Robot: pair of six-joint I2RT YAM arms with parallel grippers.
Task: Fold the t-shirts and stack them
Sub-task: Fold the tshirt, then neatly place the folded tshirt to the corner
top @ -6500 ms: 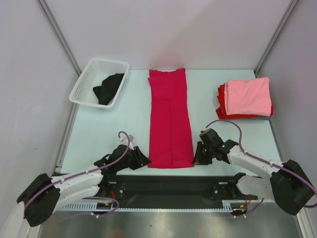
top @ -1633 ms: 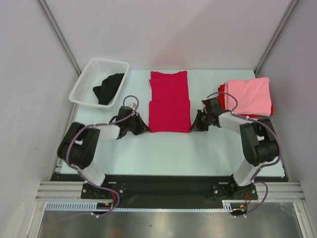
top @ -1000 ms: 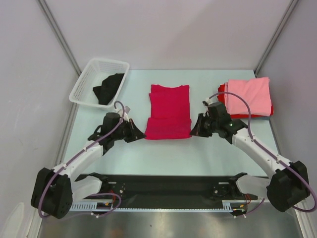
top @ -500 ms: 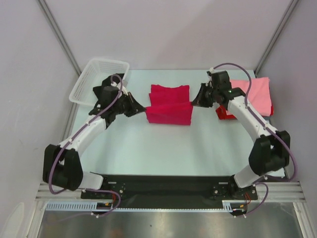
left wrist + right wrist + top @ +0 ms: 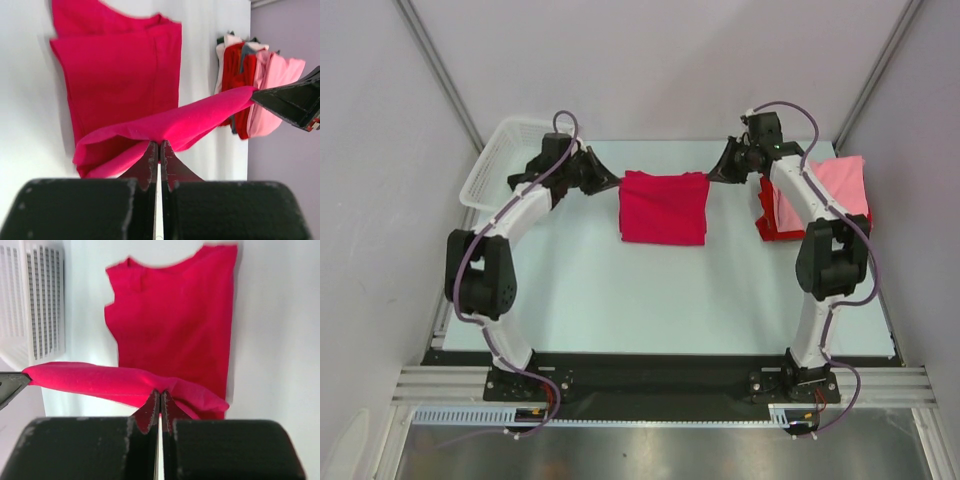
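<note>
The crimson-red t-shirt [image 5: 663,207] lies folded at the table's middle back, its top layer lifted and stretched between both grippers. My left gripper [image 5: 613,181] is shut on the shirt's left end, seen in the left wrist view [image 5: 159,143]. My right gripper [image 5: 712,177] is shut on its right end, seen in the right wrist view [image 5: 160,392]. The lower layers [image 5: 175,325] lie flat below. A stack of folded shirts, light pink [image 5: 845,185] over red [image 5: 767,215], sits at the right. The black shirt is hidden behind my left arm.
A white mesh basket [image 5: 492,160] stands at the back left, partly covered by my left arm. The grey side walls close in on both sides. The stack of folded shirts also shows in the left wrist view [image 5: 260,95].
Both grippers have carried the shirt's near edge toward the back, folding the cloth over itself. The shirt is now a shorter rectangle than half a second ago.
</note>
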